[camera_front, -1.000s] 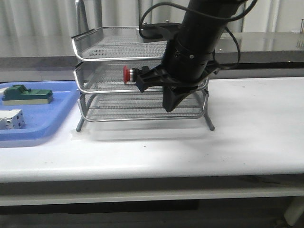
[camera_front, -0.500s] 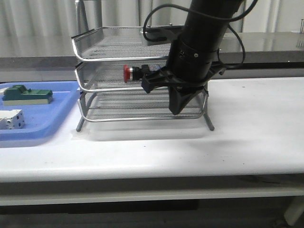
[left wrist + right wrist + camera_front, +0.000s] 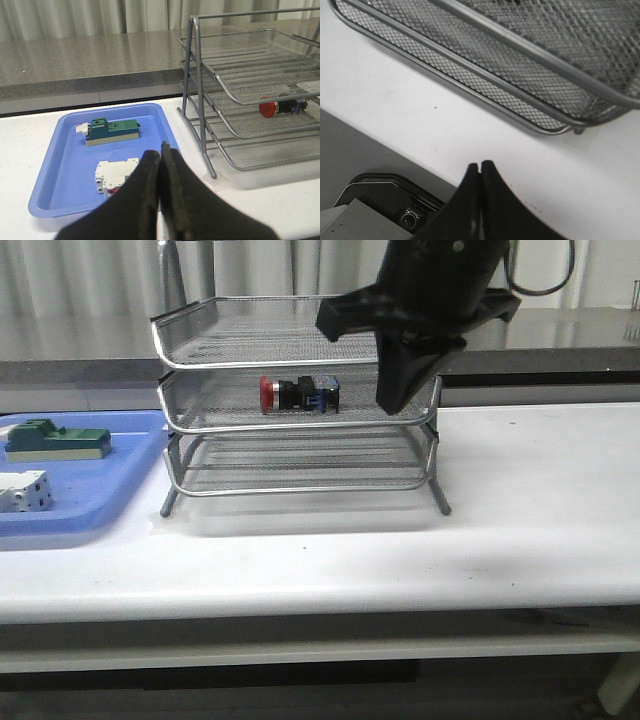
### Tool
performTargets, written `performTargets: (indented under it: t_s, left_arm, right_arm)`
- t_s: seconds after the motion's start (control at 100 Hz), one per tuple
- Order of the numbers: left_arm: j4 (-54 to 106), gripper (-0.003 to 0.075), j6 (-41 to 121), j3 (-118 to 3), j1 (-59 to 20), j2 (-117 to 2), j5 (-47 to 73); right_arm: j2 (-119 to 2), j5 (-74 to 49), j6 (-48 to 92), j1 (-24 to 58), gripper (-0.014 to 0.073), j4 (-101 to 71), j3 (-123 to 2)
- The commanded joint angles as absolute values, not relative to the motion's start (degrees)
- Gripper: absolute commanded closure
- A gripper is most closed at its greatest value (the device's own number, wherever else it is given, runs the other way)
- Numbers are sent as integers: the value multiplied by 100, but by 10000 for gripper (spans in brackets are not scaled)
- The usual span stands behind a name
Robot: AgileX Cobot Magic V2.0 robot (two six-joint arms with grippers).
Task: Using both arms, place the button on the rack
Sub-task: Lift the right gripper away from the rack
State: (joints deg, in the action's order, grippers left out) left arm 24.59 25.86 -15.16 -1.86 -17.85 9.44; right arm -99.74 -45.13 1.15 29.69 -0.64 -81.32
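Observation:
The button (image 3: 298, 393), red cap to the left with a black-and-blue body, lies on its side on the middle tier of the silver wire rack (image 3: 200, 335). It also shows in the left wrist view as the button (image 3: 278, 106) on the rack (image 3: 235, 75). My right gripper (image 3: 392, 400) hangs shut and empty in front of the rack's right side, up and to the right of the button, apart from it. In its own view the right gripper (image 3: 480, 165) is over the white table beside the rack's lowest tier (image 3: 470, 85). My left gripper (image 3: 161, 150) is shut and empty, held back from the blue tray and pointing nearly level.
A flat blue tray (image 3: 120, 475) sits left of the rack, holding a green block (image 3: 57, 438) and a white block (image 3: 24, 490); they also show as the tray (image 3: 60, 170), green block (image 3: 111, 131) and white block (image 3: 116, 175). A grey counter runs behind the table.
My right gripper let go of the button and rose up and to the right. The button now lies alone on the middle tier.

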Motion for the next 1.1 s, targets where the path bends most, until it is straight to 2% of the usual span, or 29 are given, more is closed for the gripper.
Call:
performTargets:
  t_s: [0.0, 0.49, 1.09]
  left_arm:
    - [2534, 741, 2533, -1668, -168, -1826, 499]
    - [2534, 741, 2533, -1668, -168, -1826, 499]
    - [2534, 741, 2533, -1668, -168, -1826, 499]
  right_arm:
    - [-9340, -4332, 137, 2927, 662, 0, -8045]
    - [-7163, -4201, -2223, 2927, 662, 2314, -6226]
    - [-4290, -4929, -2665, 2922, 662, 2728, -4899]
